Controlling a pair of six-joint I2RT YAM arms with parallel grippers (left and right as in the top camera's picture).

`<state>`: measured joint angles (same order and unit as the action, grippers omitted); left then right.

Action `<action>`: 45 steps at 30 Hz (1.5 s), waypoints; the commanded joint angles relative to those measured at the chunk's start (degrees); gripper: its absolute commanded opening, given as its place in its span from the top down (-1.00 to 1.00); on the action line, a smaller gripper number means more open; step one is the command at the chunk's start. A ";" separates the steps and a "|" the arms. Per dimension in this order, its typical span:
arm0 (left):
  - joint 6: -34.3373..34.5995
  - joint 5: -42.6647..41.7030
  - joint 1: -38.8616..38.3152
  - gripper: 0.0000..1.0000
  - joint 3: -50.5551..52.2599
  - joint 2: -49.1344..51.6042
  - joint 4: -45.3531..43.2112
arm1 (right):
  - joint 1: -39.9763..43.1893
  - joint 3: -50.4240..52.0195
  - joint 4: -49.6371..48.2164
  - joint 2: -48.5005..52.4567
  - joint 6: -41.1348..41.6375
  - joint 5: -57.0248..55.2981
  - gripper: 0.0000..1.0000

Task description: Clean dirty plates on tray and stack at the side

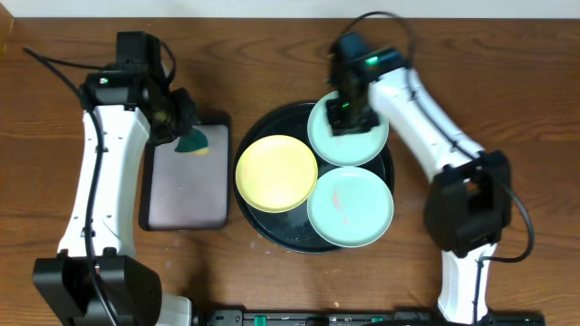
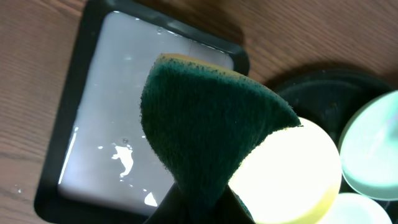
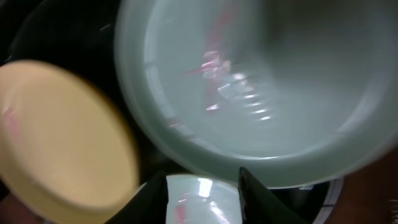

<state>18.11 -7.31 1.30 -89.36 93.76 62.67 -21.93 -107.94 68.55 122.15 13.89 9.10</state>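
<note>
The round black tray (image 1: pixel 269 220) holds three plates. A pale yellow plate (image 1: pixel 276 172) lies on its left side. One mint plate (image 1: pixel 352 206) with a pinkish smear lies at the front right. The other mint plate (image 1: pixel 358 138) is at the back right, and the right wrist view shows a red smear on it (image 3: pixel 249 81). My right gripper (image 1: pixel 343 115) hovers over that back plate, jaws apart and empty (image 3: pixel 202 175). My left gripper (image 1: pixel 184 134) is shut on a green and yellow sponge (image 1: pixel 194 142) (image 2: pixel 211 124) above the grey tray.
A rectangular grey tray with a black rim (image 1: pixel 186 190) (image 2: pixel 93 112) lies left of the round tray, with wet patches on its surface. Bare wooden table (image 1: pixel 272 54) surrounds both trays. Both arms' bases stand at the front edge.
</note>
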 commanded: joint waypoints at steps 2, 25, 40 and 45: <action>-0.52 0.52 -1.22 0.85 0.33 0.46 -0.39 | 5.70 1.66 -2.60 -1.07 -3.87 -2.12 0.27; -0.52 0.52 -1.40 0.85 0.33 0.46 -0.55 | 11.76 14.73 -17.90 -1.05 -8.39 -4.57 0.53; -0.52 0.50 -1.40 0.85 0.33 0.46 -1.05 | 11.65 14.73 -18.62 -1.07 -8.15 -4.11 0.91; -0.52 0.52 -1.40 0.85 0.33 0.46 -1.09 | 11.67 13.94 -17.25 -1.90 -7.54 -2.03 0.55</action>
<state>18.13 -7.31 0.08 -89.36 93.76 61.56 -10.85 -93.54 50.54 122.13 5.87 5.39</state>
